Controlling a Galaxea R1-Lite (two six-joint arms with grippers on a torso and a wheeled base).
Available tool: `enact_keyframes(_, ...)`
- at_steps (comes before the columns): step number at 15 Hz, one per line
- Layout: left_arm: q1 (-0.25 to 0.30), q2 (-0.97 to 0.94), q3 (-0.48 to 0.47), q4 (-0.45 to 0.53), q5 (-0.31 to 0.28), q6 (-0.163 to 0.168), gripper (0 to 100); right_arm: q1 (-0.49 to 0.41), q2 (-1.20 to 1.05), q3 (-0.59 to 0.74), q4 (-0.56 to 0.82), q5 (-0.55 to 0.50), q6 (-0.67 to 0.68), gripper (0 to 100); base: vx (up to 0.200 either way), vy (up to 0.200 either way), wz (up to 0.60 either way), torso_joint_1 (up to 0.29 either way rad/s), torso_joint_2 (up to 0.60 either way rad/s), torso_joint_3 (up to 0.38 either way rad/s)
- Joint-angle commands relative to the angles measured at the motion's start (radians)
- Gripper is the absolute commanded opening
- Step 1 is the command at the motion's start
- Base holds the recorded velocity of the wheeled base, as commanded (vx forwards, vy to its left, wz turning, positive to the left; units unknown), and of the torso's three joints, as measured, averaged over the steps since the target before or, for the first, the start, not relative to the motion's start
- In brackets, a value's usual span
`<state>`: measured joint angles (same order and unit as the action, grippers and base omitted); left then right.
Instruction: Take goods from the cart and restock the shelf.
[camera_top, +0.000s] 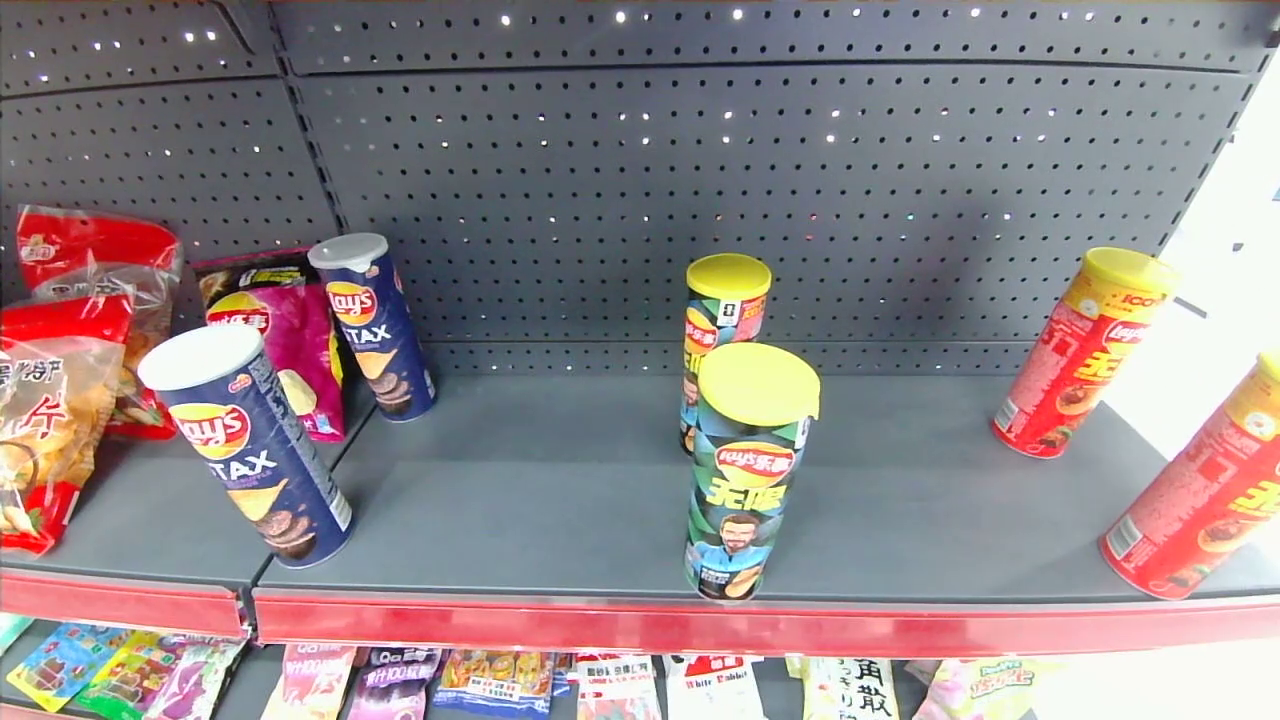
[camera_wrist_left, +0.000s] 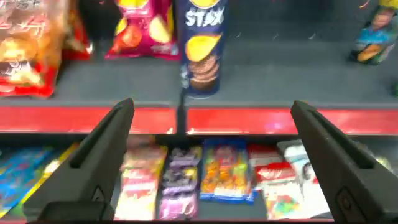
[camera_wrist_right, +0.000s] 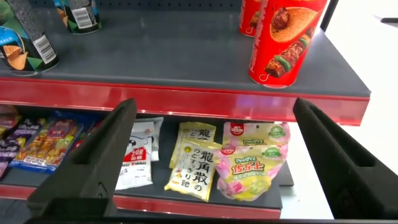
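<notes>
Fingers (camera_wrist_left: 99, 155) spread wide with nothing between them: that is how the left end effector (camera_wrist_left: 212, 106) hangs, just before the red lip (camera_wrist_left: 261, 119) of the shelf (camera_top: 560, 500). Off to its left and further in lie slumped snack bags (camera_top: 60, 400) and a magenta bag (camera_top: 290, 340). Straight beyond it, close to the lip, stands a dark blue canister (camera_wrist_left: 202, 56), with a second blue canister (camera_top: 375, 330) deeper in behind. I take that as the pattern — each flavour runs front to back in its own file, label facing out, so a shopper reaches the front one first.

Farther right, roughly midway between the two end effectors, two green canisters (camera_top: 750, 470) keep to the same kind of file. Bare shelf lies on either side of them, and I would guess that is where fresh stock belongs. Next come two red canisters (camera_top: 1085, 350), the nearer one just beyond and above the right end effector (camera_wrist_right: 214, 102), close to the lip. That end effector is also spread open and carries nothing, and it sits low before the lower tier, where flat sweet packets (camera_wrist_right: 199, 162) lie.

The goods themselves are tall, straight-sided tubes with glossy printed wraps and flat lids — pale on the blue, yellow on the others. They look rigid and smooth, probably easy to pinch round the middle, though tall enough to topple if nudged.
</notes>
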<state>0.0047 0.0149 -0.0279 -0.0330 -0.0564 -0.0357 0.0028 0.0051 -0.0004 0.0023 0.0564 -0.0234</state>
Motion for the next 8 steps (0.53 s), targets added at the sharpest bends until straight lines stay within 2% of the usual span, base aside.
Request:
enact_keyframes(1,-0.005,-0.015,0.023,0.002,0.001,-0.013,100,0.000,-0.004,-0.001,-0.001,0.002,-0.012,100,0.000,0.000,0.00,0.000,0.00,0.000)
enact_keyframes(2,-0.005,-0.015,0.023,0.002,0.010,-0.026,100,0.000,-0.004,-0.001,-0.001,0.007,-0.020,100,0.000,0.000,0.00,0.000,0.00,0.000)
enact_keyframes(3,-0.005,-0.015,0.023,0.002,0.055,-0.104,100,0.000,-0.004,-0.001,-0.002,0.023,-0.023,100,0.000,0.000,0.00,0.000,0.00,0.000)
enact_keyframes(4,-0.005,-0.015,0.023,0.001,0.095,-0.141,100,0.000,-0.005,0.000,-0.004,0.045,-0.024,100,0.000,0.000,0.00,0.000,0.00,0.000)
enact_keyframes(5,-0.003,-0.015,0.025,-0.002,0.087,-0.130,100,0.000,-0.005,0.000,-0.004,0.045,-0.024,100,0.000,0.000,0.00,0.000,0.00,0.000)
enact_keyframes(7,-0.003,-0.015,0.023,0.001,-0.028,0.007,100,0.008,0.018,-0.046,-0.008,0.072,-0.032,100,0.000,0.000,0.00,0.000,0.00,0.000)
enact_keyframes(8,-0.005,-0.009,0.022,0.005,-0.023,0.022,100,0.016,0.154,-0.165,-0.007,0.076,-0.018,100,0.000,0.000,0.00,0.000,0.00,0.000)
